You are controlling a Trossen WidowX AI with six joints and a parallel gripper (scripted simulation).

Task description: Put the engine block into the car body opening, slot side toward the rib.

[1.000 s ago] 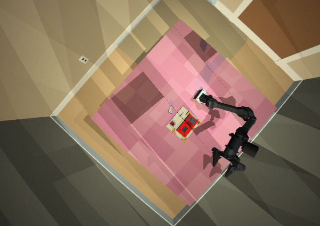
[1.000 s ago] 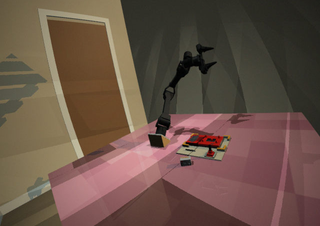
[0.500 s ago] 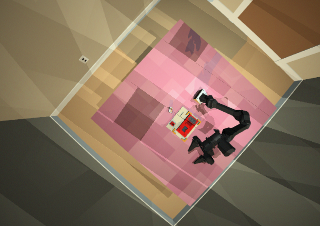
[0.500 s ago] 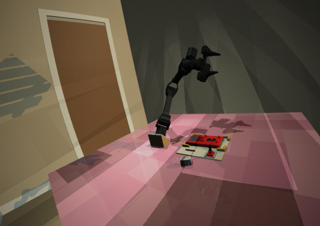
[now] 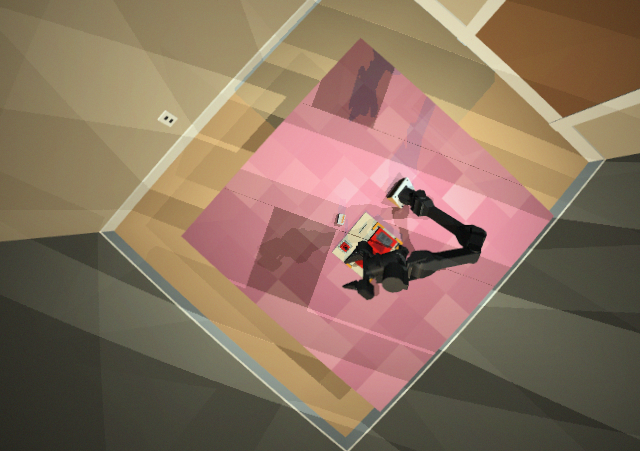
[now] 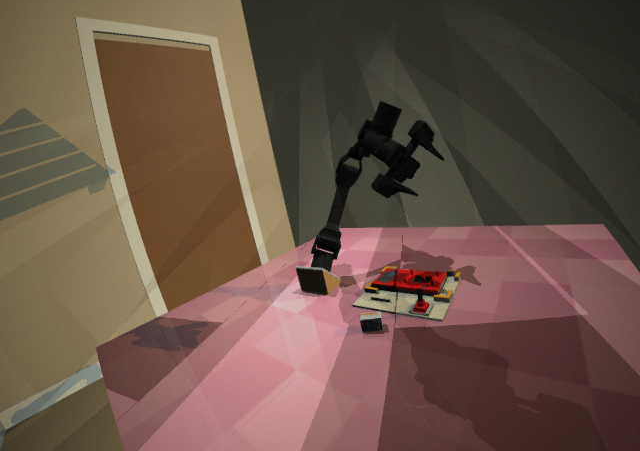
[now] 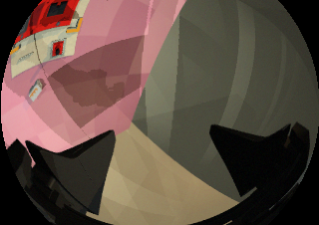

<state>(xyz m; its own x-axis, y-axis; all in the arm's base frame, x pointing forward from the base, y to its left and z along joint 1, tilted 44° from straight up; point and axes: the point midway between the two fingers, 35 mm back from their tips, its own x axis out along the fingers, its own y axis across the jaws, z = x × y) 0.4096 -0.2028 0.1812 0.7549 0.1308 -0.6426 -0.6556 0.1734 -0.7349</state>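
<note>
A small grey-and-white block [image 5: 340, 219] [image 6: 371, 322] [image 7: 35, 90], seemingly the engine block, lies on the pink table top beside the cream board. The red car body [image 5: 373, 245] [image 6: 403, 283] [image 7: 42, 18] sits on that board between yellow corner pieces. Its dark opening [image 6: 422, 279] [image 7: 58, 8] looks empty; the rib cannot be made out. My gripper [image 5: 346, 270] [image 6: 430, 177] [image 7: 164, 133] is wide open and empty, high above the table. In the top view it covers part of the car body and opening. It touches neither block nor body.
The cream board [image 5: 368, 220] [image 6: 361, 302] also carries a red square piece with a black post [image 5: 344, 246] [image 6: 421, 306] [image 7: 58, 49] and a dark slot mark. The arm's base [image 5: 400, 192] [image 6: 312, 281] stands beside the board. Dark shadows fall across the pink table top [image 6: 248, 384].
</note>
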